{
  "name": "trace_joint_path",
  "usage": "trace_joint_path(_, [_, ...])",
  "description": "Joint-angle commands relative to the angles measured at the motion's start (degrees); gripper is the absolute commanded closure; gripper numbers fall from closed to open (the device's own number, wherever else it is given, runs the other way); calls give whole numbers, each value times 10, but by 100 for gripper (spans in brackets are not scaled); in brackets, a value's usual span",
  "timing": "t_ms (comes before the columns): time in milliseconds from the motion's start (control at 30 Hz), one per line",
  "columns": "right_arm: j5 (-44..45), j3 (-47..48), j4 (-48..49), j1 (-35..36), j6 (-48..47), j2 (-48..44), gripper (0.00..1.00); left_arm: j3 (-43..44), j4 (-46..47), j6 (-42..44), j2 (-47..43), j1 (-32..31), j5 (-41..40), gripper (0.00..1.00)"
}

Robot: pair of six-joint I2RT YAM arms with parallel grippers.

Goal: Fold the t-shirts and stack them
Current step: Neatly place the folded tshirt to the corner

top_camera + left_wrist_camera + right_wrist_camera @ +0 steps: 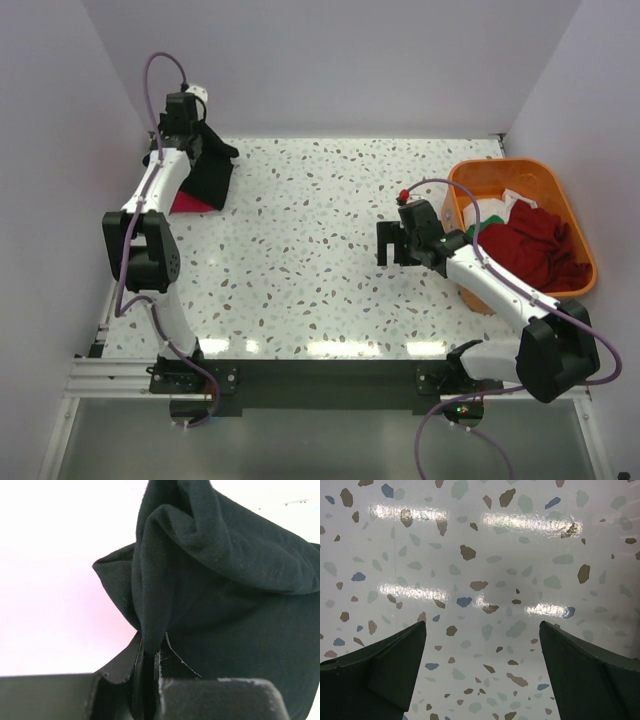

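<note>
From above, I see my left jaws at the far left corner of the bench. They pinch the black shirt, and a pink-red shirt peeks out under it. Red shirts lie in the orange tub by the right edge. My left wrist camera shows the jaws squeezed tight on a black fold. My right wrist camera shows the right jaws spread wide, holding nothing, over the speckled bench.

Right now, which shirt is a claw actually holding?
The black shirt: the left claw pinches it, lifted at the far left corner. The pink-red shirt lies beneath it, and the dark red shirt sits in the orange tub.
</note>
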Motion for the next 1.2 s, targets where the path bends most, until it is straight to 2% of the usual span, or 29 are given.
trace_joint_path(0, [2,15,12,-2,-9,-4,1,11,48,5,-35,24,31,100])
trace_joint_path(400, [14,19,8,-1,-8,2,1,-30,124,-24,41,75,39,100])
trace_joint_path(500, [15,16,10,-1,-2,8,1,-6,116,-24,81,75,9,87])
trace_joint_path(667, [8,15,14,-1,4,12,1,57,83,-69,119,91,-19,50])
trace_joint_path(700, [11,15,14,-1,5,11,1,64,70,-83,122,93,-26,36])
trace_joint_path(733, [15,15,12,-1,5,10,1,65,71,-86,119,94,-27,1])
trace_joint_path(933, [21,14,6,-1,7,-10,1,111,19,-133,87,93,-3,0])
trace_joint_path(1167, [18,13,-2,-1,15,-47,1,151,-86,-285,-24,82,119,0])
